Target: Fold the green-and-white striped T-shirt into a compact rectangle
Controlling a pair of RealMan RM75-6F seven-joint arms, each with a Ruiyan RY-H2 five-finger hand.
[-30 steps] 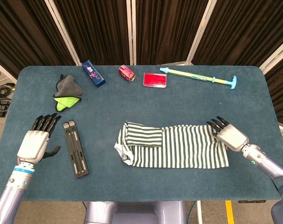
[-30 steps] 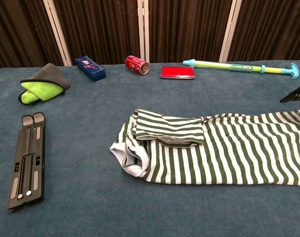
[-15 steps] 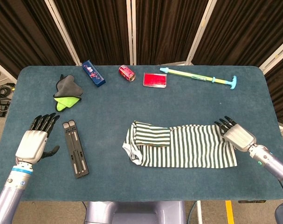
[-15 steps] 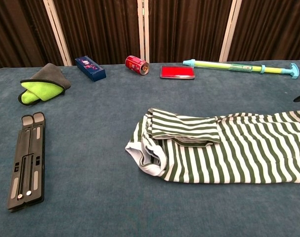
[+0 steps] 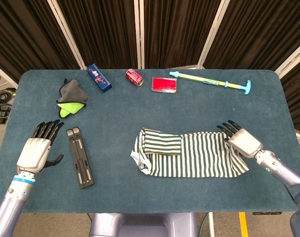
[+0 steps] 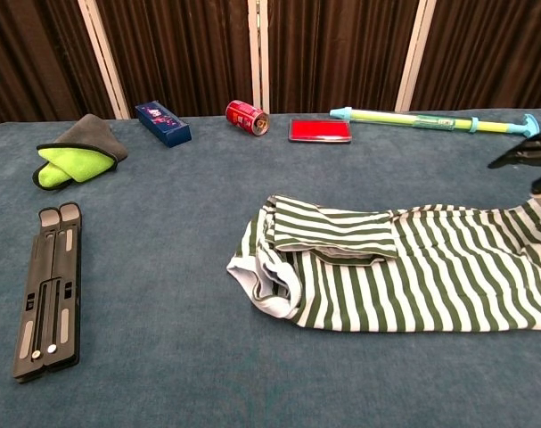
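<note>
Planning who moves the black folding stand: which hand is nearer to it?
Left. The left hand hovers just beside the black folding stand, while the right hand rests on the striped T-shirt across the table.

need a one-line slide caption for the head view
Right hand on the right end of the partly folded striped T-shirt; left hand open beside the black folding stand.

We see our left hand held above the table, fingers extended and empty. Our right hand reaches inward, fingers outstretched.
</note>
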